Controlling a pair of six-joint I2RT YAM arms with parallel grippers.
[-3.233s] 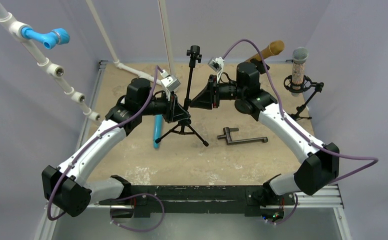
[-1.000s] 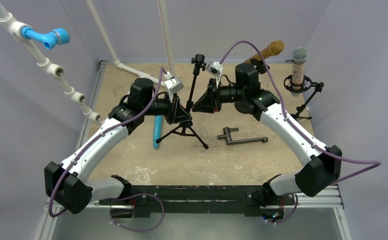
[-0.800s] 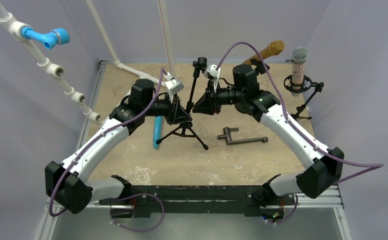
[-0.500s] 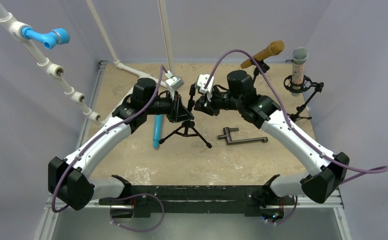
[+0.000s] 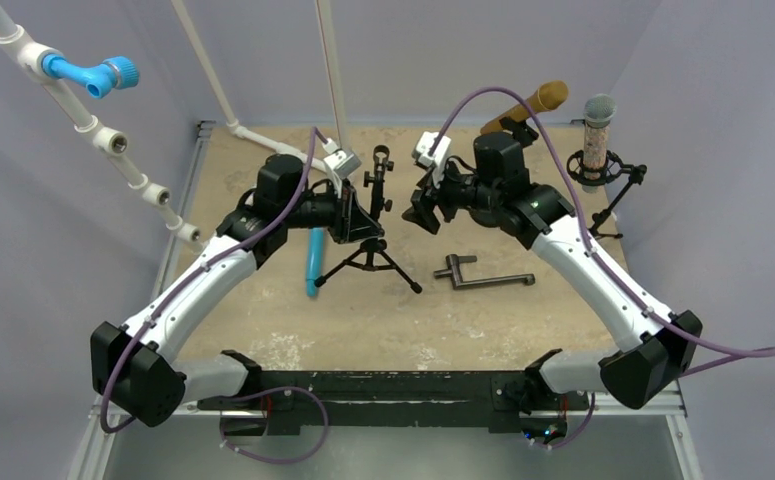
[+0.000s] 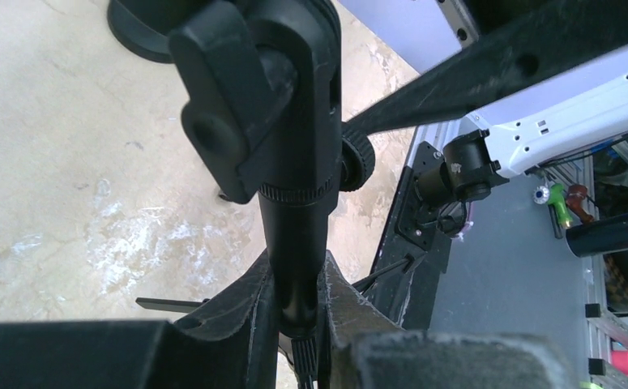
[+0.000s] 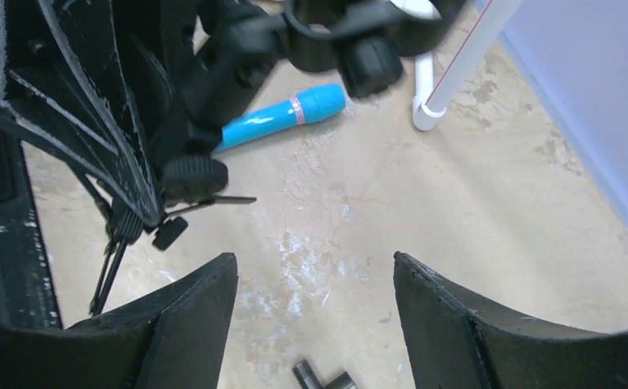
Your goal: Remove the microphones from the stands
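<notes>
**Top view.** The left end effector (image 5: 367, 212) reaches in from nine o'clock and is clamped on the pole of the stand (image 5: 377, 182), whose three legs hang above the tabletop (image 5: 363, 320). The clip (image 5: 380, 156) at the head of the stand holds nothing. The blue microphone (image 5: 313, 258) lies flat on the tabletop at nine o'clock of the stand's foot. The right end effector (image 5: 415, 212) hangs at three o'clock of the pole, near it but apart from it.

**Left wrist view.** Both fingers (image 6: 255, 312) press on the pole of the stand (image 6: 294, 219), which runs up between them toward twelve o'clock.

**Right wrist view.** The right end effector (image 7: 314, 308) has its fingers (image 7: 189, 316) spread wide with tabletop and the end of the dark metal rod between them. The microphone (image 7: 282, 117) lies beyond, toward twelve o'clock.

**Reading.** We judge the removal itself done, since the microphone is off the stand. The step in hand looks like letting go and drawing clear. The next move calls for the left end effector to set the stand down and part slowly, so that the stand does not tip, before both arms retreat.
</notes>
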